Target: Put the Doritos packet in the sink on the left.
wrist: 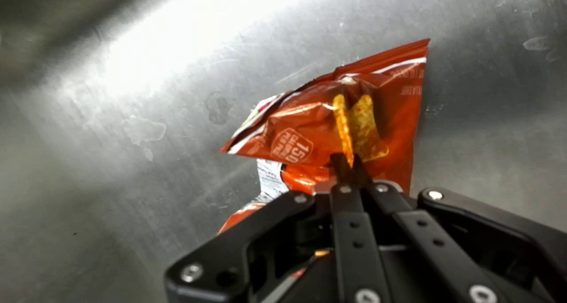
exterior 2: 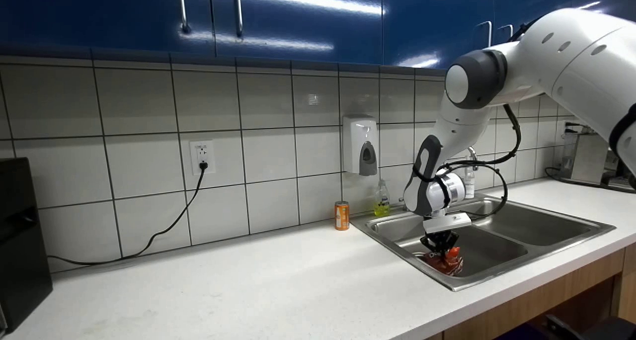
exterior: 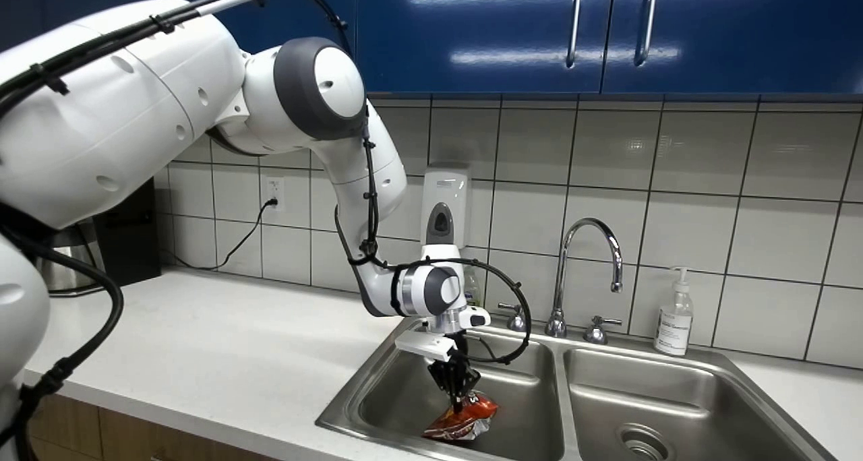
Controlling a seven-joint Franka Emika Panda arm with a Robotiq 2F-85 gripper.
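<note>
One Doritos packet [wrist: 325, 122] is lying crumpled inside one steel sink [exterior: 364, 379] of two basins: in an exterior view the packet is occupying the nine o'clock basin [exterior: 522, 428], while the three o'clock basin [exterior: 721, 414] is showing one drain [exterior: 645, 442]. One claw [wrist: 349, 166] is hanging over the packet, and its two fingers [wrist: 340, 170] are clamping a fold of it between their tips. In the wrist view one corner of the packet is pointing to one o'clock from those tips and another to nine o'clock, and two printed chips [wrist: 365, 126] are showing on its red-orange film. Between one and two o'clock from the claw, one curved faucet [exterior: 561, 279] is standing with two handles [exterior: 597, 331] flanking it; at two o'clock, one pump bottle [exterior: 674, 323] is standing at the sink's far edge. In an exterior view, at ten o'clock from the claw, one orange can [exterior 2: 342, 215] is standing upright on the counter [exterior 2: 248, 290]; one bottle of yellow-green liquid [exterior 2: 381, 206] is standing near it, at two o'clock. At eleven o'clock from that bottle, one dispenser [exterior 2: 358, 143] is hanging on the tiled wall [exterior 2: 268, 156].
</note>
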